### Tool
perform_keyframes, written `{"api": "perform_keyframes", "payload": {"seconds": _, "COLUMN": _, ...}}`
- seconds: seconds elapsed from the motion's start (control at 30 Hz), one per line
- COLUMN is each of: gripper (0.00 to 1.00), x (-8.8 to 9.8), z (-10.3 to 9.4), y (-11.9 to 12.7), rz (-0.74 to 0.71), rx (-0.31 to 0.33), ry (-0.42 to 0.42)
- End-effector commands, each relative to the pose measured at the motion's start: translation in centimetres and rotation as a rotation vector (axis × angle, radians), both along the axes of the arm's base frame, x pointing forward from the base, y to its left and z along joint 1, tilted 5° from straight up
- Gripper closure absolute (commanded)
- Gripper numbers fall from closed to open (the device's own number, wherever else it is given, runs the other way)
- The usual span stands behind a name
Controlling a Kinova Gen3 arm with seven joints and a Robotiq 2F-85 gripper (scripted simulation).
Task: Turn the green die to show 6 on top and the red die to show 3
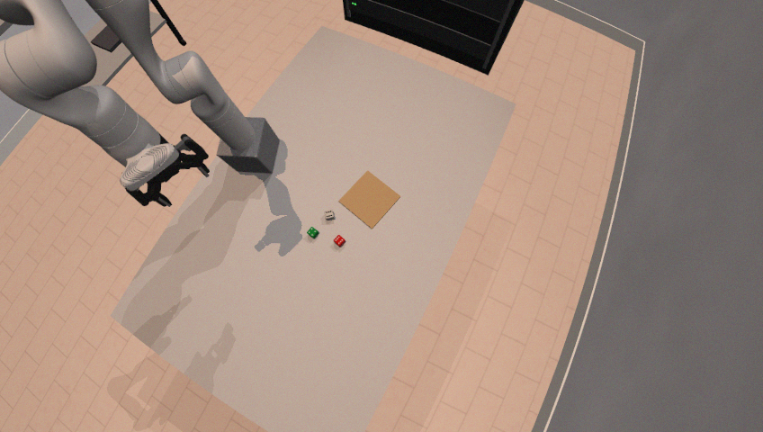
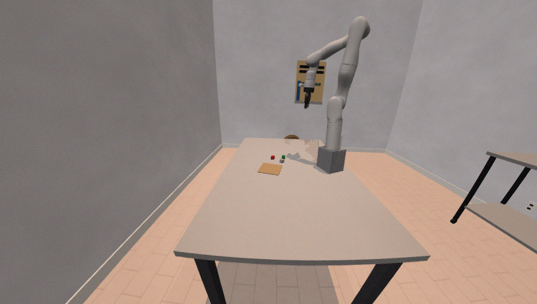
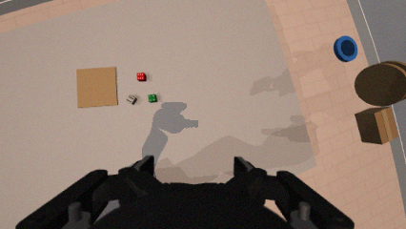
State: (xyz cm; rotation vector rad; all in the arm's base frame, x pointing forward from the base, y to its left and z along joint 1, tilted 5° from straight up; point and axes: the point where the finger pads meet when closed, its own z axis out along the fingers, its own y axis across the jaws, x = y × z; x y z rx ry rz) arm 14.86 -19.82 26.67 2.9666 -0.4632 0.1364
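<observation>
The tan square mat (image 1: 369, 199) (image 2: 270, 169) (image 3: 96, 87) lies flat on the table. The green die (image 1: 312, 232) (image 2: 283, 156) (image 3: 152, 98), red die (image 1: 339, 240) (image 2: 272, 157) (image 3: 141, 76) and white die (image 1: 328, 215) (image 2: 282, 160) (image 3: 131, 99) lie apart on the table beside the mat, all off it. The red die's top appears to show 6; the green die's looks like 4, too small to be sure. The white die's top is not clearly readable. My gripper (image 1: 187, 188) (image 2: 306, 106) (image 3: 193, 165) is open and empty, high above the table and away from the dice.
The arm's grey base block (image 1: 251, 147) (image 2: 331, 159) stands on the table (image 1: 374, 320) (image 2: 294, 211). The arm's shadow falls beside the green die. A black rack (image 1: 434, 31) stands beyond the table edge. A blue round object (image 3: 345, 49) is on the floor in the wrist view.
</observation>
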Motion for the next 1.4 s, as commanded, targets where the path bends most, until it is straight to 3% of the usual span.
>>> {"api": "perform_keyframes", "payload": {"seconds": 0.0, "gripper": 0.00, "x": 0.0, "z": 0.0, "y": 0.0, "rz": 0.000, "rx": -0.001, "ry": -0.001}}
{"api": "perform_keyframes", "payload": {"seconds": 0.27, "gripper": 0.00, "x": 0.6, "z": -0.7, "y": -0.4, "rz": 0.035, "rx": -0.006, "ry": 0.010}}
{"api": "perform_keyframes", "payload": {"seconds": 0.53, "gripper": 0.00, "x": 3.8, "z": -5.1, "y": -1.6, "rz": 0.252, "rx": -0.029, "ry": 0.068}}
{"api": "perform_keyframes", "payload": {"seconds": 0.6, "gripper": 0.00, "x": 3.8, "z": -5.1, "y": -1.6, "rz": 0.252, "rx": -0.029, "ry": 0.068}}
{"api": "perform_keyframes", "payload": {"seconds": 0.83, "gripper": 0.00, "x": 8.0, "z": -11.9, "y": -1.3, "rz": 0.580, "rx": -0.040, "ry": 0.129}}
{"api": "perform_keyframes", "payload": {"seconds": 1.1, "gripper": 0.00, "x": 11.1, "z": -19.4, "y": 1.7, "rz": 0.936, "rx": -0.019, "ry": 0.158}}
{"api": "perform_keyframes", "payload": {"seconds": 1.17, "gripper": 0.00, "x": 11.1, "z": -19.4, "y": 1.7, "rz": 0.936, "rx": -0.019, "ry": 0.158}}
{"api": "perform_keyframes", "payload": {"seconds": 1.37, "gripper": 0.00, "x": 11.9, "z": -22.3, "y": 3.6, "rz": 1.076, "rx": -0.002, "ry": 0.158}}
